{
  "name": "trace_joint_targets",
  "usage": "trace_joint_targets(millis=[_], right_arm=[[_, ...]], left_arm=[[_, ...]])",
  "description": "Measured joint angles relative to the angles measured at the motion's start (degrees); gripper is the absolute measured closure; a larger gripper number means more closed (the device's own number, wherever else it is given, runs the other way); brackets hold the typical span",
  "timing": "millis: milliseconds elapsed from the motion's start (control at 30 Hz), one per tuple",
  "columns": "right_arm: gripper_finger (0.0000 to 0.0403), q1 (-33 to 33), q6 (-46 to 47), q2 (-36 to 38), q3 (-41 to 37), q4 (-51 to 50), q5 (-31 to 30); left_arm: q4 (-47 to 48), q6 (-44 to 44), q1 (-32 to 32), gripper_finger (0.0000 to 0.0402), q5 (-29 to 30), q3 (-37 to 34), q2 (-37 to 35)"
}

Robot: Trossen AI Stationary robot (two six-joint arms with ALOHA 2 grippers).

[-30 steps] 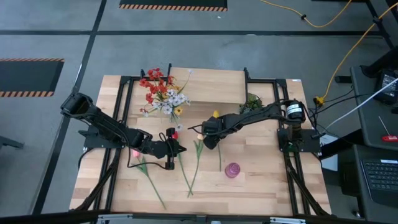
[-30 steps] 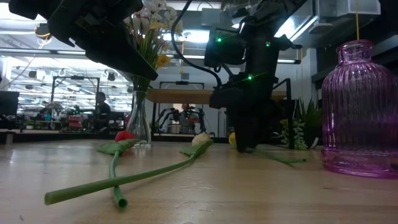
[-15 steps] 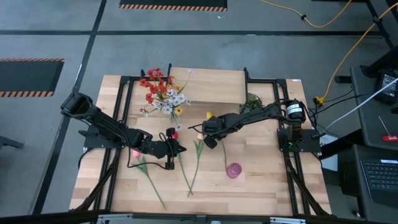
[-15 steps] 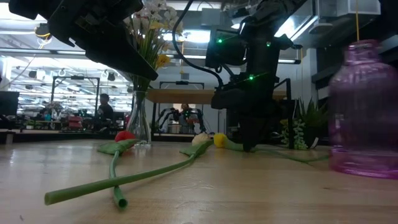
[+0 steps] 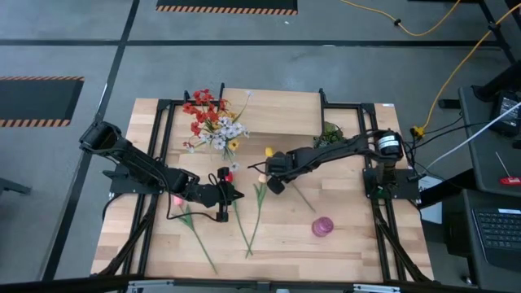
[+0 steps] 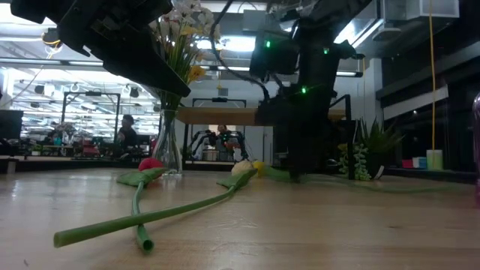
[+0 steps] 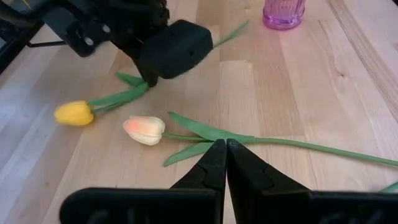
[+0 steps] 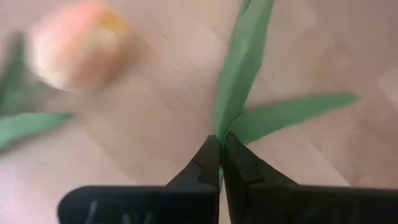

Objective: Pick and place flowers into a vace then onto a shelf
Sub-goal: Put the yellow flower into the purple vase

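Observation:
My right gripper (image 5: 275, 185) points steeply down at mid-table, shut on the yellow tulip (image 5: 269, 151). The tulip's stem trails toward the small purple vase (image 5: 323, 227), which stands upright on the table. My left gripper (image 5: 236, 194) hovers shut and holds nothing, above the stem of a peach tulip (image 7: 144, 129). A red tulip (image 6: 150, 163) and a pink tulip (image 5: 177, 199) lie flat on the table. A clear vase (image 6: 169, 146) holding red, white and yellow sprays (image 5: 213, 122) stands by the shelf's (image 5: 281, 110) left end. My right gripper pinches the yellow tulip's stem where its leaves fork (image 8: 231, 124), between the two fingertips. The fingers come from above and lie across the stem. The head (image 6: 258, 166) stays low by the table and the stem end (image 5: 309, 205) trails off toward the right.
A small green leafy plant (image 5: 330, 134) sits at the shelf's right end. Black frame rails (image 5: 163, 155) run along both sides of the table. The near right part of the tabletop (image 5: 350, 244) has bare wood around the purple vase.
My right gripper has shut on the yellow tulip's stem. The tulip has turned about on the table: its head has gone left and its stem end has swept right. The purple vase has slid toward the table's right edge, still upright.

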State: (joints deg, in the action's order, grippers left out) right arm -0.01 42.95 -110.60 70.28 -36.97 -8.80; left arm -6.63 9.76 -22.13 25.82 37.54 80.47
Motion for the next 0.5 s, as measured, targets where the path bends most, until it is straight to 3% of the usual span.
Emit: trace_joint_targets(millis=[500], right_arm=[[0.0403, -0.2, -5.9, 15.0, 0.2, 0.3, -2.1]], left_arm=[[0.0, -2.6, -1.7, 0.0393, -0.1, 0.0, 0.0]])
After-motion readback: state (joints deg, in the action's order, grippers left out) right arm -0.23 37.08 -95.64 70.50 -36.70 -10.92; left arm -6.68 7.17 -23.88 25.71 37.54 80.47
